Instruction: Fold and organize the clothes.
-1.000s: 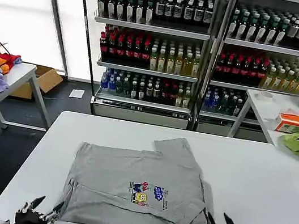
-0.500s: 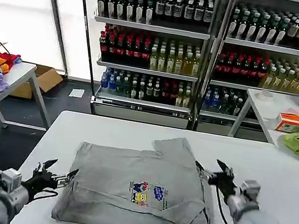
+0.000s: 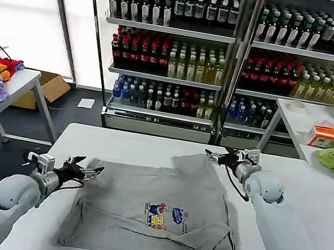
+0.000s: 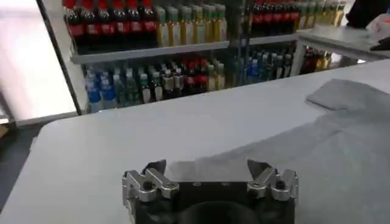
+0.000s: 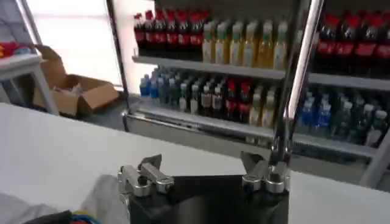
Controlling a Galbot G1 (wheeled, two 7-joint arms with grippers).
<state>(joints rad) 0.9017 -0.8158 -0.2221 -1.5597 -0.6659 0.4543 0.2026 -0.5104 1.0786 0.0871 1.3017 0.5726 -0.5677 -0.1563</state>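
- One grey shirt (image 3: 155, 213) lies partly folded, print up, mid-bench (image 3: 301, 205) in front of you.
- Your left gripper (image 3: 86, 170) hovers at the shirt's left upper corner, jaws spread wide, gripping nothing.
- Your right gripper (image 3: 216, 157) sits just beside the far sleeve, jaws open and empty.

No text can be read — bottle labels (image 3: 165, 60) and shirt (image 3: 158, 216) print too small.
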